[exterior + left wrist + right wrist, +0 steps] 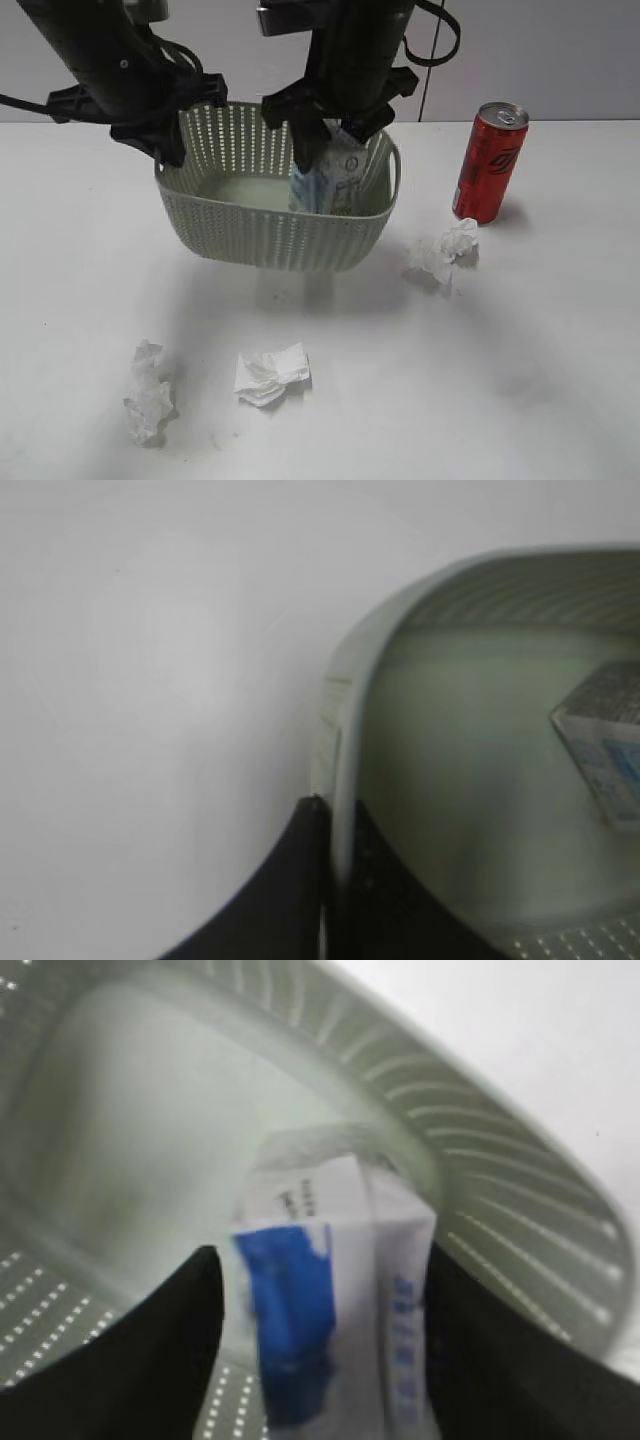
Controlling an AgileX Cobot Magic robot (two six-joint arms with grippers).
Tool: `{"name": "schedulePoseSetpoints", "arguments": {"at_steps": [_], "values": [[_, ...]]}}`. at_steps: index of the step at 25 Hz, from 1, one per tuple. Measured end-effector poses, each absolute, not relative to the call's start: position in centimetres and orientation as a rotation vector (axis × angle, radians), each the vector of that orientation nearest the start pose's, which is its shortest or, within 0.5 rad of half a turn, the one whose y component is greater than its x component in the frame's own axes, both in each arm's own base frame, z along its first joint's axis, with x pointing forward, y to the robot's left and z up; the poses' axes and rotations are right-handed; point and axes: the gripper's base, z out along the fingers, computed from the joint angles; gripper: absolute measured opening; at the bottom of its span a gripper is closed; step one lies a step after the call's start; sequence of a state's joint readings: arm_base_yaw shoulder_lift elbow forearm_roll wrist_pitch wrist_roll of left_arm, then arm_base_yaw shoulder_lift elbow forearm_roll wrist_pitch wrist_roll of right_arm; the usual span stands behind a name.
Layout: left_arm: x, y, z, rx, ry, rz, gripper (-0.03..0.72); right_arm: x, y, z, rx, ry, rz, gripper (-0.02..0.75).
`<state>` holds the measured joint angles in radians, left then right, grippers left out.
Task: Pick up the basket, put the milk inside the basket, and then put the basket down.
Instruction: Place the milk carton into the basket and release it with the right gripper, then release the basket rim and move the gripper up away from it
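Observation:
The pale green basket [270, 235] hangs a little above the white table, its shadow below it. My left gripper [170, 150] is shut on the basket's left rim; in the left wrist view the jaws [338, 880] pinch the rim wall [350, 730]. My right gripper [335, 140] reaches into the basket from above and is opening to let go of the white and blue milk [335, 180]. In the right wrist view the milk [330, 1290] sits between the two fingers [320, 1260], low inside the basket [520, 1210]. The milk also shows in the left wrist view [605, 745].
A tall red can [490, 160] stands to the right of the basket. Crumpled white tissues lie on the table: one near the can [443, 250], one at the front middle [270, 375], one at the front left [148, 392].

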<state>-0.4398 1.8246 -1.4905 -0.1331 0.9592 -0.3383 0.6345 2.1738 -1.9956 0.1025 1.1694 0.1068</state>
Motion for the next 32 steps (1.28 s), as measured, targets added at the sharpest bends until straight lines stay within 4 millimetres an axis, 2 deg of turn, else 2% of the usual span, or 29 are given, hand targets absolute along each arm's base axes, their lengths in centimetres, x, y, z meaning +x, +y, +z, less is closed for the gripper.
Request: {"name": "schedulePoseSetpoints", "arguments": {"at_steps": [4, 6, 8, 11, 13, 17, 20, 22, 25, 32], "values": [[34.9, -17.3, 25.6, 0.081, 2.85, -0.316, -0.013, 37.6, 28.8, 25.8, -0.729, 2.745, 0.316, 0.62], [34.9, -17.3, 25.6, 0.082, 2.851, -0.316, -0.013, 37.5, 28.6, 26.8, -0.739, 2.731, 0.31, 0.652], [34.9, -17.3, 25.6, 0.082, 2.847, -0.319, -0.013, 37.3, 28.0, 28.7, -0.74, 2.689, 0.291, 0.658], [35.0, -17.4, 25.7, 0.076, 2.841, -0.333, -0.013, 36.5, 26.4, 33.0, -0.71, 2.591, 0.287, 0.658], [35.0, -17.5, 25.7, 0.068, 2.84, -0.349, -0.013, 35.9, 24.7, 35.8, -0.682, 2.532, 0.293, 0.658], [35.0, -17.7, 25.7, 0.052, 2.835, -0.384, -0.013, 34.3, 19.7, 40.8, -0.572, 2.445, 0.274, 0.657], [34.9, -17.8, 25.8, 0.046, 2.837, -0.395, -0.013, 32.0, 15.6, 42.9, -0.499, 2.426, 0.239, 0.654], [34.9, -17.8, 25.8, 0.044, 2.838, -0.4, -0.013, 29.8, 13.2, 43.0, -0.466, 2.444, 0.194, 0.651], [34.9, -17.9, 25.8, 0.039, 2.836, -0.41, -0.013, 24.6, 10.3, 42.6, -0.458, 2.462, 0.149, 0.643], [34.9, -18.0, 25.8, 0.03, 2.832, -0.429, -0.013, 13.1, 5.5, 36.4, -0.462, 2.476, 0.159, 0.634]]}}
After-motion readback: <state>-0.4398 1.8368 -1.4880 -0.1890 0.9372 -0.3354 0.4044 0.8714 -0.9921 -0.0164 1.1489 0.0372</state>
